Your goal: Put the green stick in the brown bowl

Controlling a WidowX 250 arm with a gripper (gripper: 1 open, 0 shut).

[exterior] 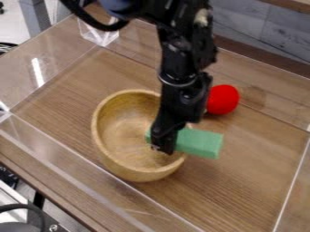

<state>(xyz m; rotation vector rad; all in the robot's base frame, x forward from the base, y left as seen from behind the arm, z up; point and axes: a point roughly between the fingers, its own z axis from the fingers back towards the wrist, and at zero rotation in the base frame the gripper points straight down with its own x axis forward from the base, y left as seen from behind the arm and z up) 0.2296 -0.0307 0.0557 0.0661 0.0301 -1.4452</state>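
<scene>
The brown bowl (pixel 125 136) sits on the wooden tabletop, left of centre. My gripper (pixel 162 140) points straight down at the bowl's right rim and is shut on one end of the green stick (pixel 201 143). The mint-green block juts out to the right, level, over the rim and the table just outside the bowl. The dark arm hides part of the bowl's far right wall. Inside, the bowl shows only bare wood.
A red ball with a green stem (pixel 220 98) lies close behind the arm on the right. Clear plastic walls (pixel 49 63) fence the wooden table (pixel 255 172) on all sides, with a low front edge near the camera.
</scene>
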